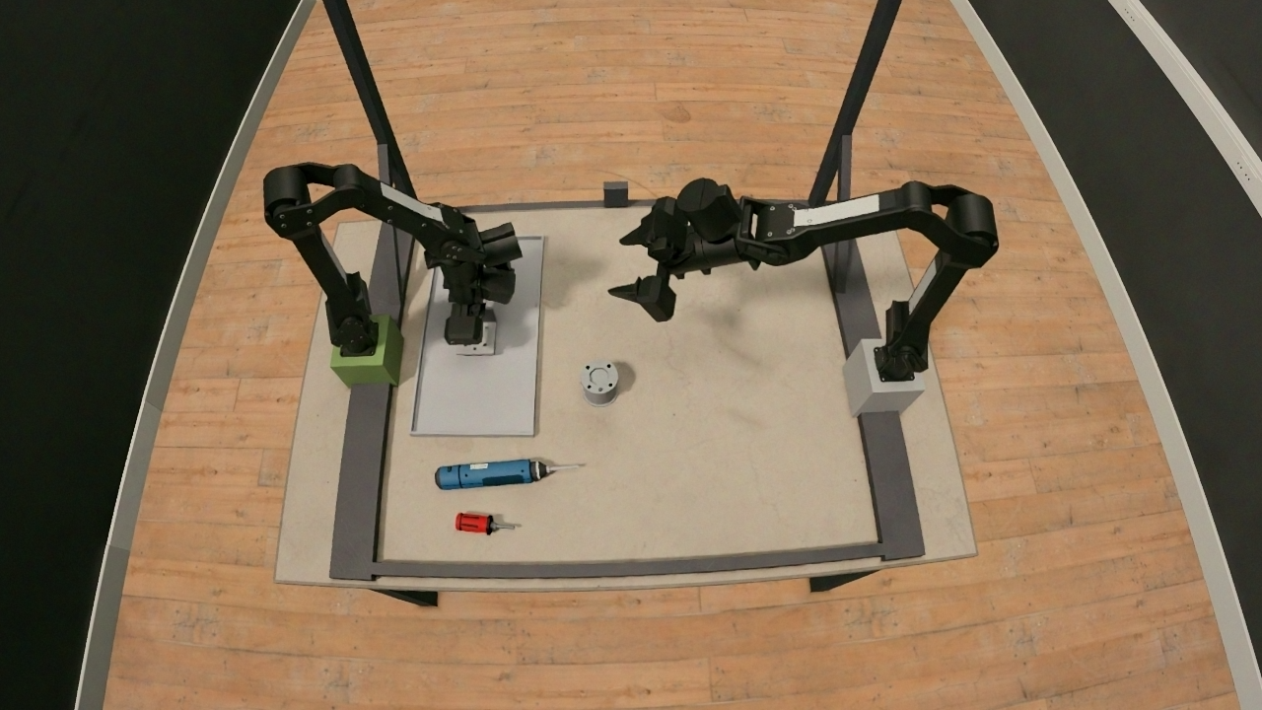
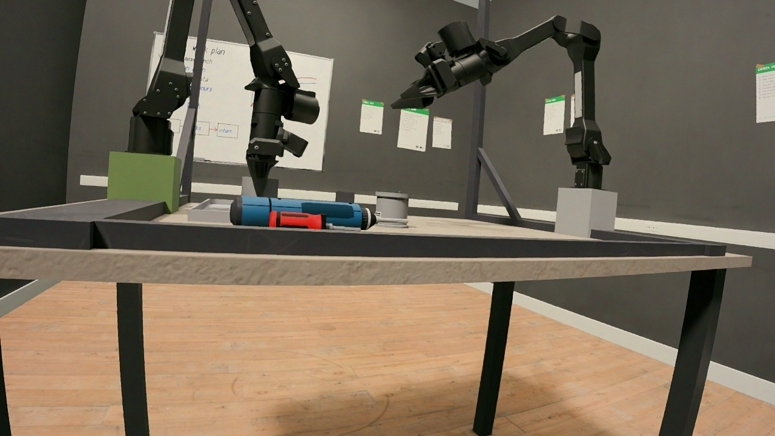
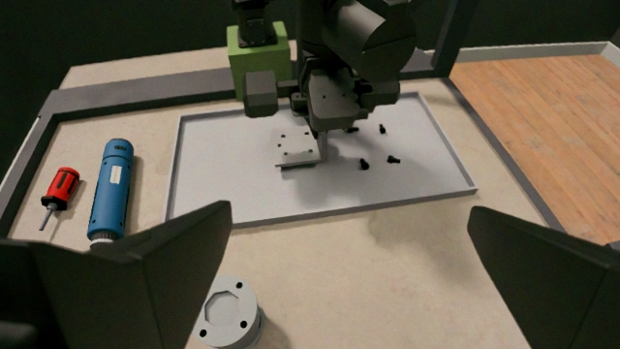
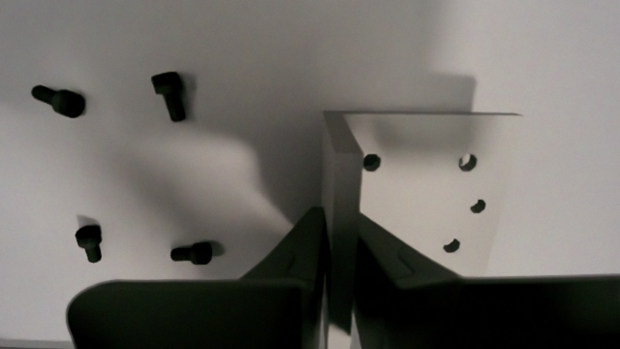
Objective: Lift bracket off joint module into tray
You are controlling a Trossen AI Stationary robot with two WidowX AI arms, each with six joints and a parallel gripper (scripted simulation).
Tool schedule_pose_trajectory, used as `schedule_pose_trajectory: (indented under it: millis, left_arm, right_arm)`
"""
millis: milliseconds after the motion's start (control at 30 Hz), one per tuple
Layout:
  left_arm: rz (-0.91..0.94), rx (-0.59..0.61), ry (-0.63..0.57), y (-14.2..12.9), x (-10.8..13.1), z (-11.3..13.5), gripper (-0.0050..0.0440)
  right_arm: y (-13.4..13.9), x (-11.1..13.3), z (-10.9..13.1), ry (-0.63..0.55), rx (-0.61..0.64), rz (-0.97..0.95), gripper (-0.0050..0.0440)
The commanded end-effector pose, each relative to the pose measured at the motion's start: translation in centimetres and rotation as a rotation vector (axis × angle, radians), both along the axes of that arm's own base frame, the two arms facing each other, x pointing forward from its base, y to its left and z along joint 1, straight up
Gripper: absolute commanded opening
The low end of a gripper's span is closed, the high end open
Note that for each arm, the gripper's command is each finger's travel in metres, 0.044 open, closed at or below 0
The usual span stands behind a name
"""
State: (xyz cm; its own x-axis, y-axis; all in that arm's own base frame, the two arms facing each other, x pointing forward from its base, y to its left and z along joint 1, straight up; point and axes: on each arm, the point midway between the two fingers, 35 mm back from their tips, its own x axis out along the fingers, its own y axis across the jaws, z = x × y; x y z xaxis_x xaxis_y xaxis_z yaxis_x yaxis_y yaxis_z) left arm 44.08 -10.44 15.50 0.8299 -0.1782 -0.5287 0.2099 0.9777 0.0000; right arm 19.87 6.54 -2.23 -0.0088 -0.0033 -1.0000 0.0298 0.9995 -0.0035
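Note:
The grey L-shaped bracket [image 1: 474,346] is inside the flat grey tray [image 1: 480,356], at or just above its floor. My right gripper [image 1: 462,328], on the arm with the green base, is shut on the bracket's upright flange [image 4: 339,194], and the holed plate [image 4: 426,194] lies flat beside the fingers. The bracket also shows in the left wrist view [image 3: 297,150]. The joint module [image 1: 601,382], a short grey cylinder, stands upright on the table, bare on top, and also shows in the left wrist view [image 3: 229,320]. My left gripper [image 1: 639,264] is open and empty, high above the table behind the module.
Several loose black bolts [image 3: 373,147] lie in the tray near the bracket. A blue electric screwdriver [image 1: 498,473] and a small red screwdriver [image 1: 480,523] lie near the table's front. A dark raised rim borders the table. Two frame posts stand at the back.

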Motion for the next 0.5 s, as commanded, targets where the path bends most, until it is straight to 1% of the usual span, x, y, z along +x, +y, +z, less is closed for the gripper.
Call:
schedule_pose_trajectory:
  millis: [0,467]
  left_arm:
    - [-0.002,-0.006,-0.026,-0.07,0.18,1.15,0.044]
    - [-0.002,-0.006,-0.026,-0.07,0.18,1.15,0.044]
  right_arm:
    - [0.11,0.36,0.1,-0.016,0.002,-0.001,-0.005]
    - [0.06,0.19,-0.65,-0.014,0.001,-0.001,-0.005]
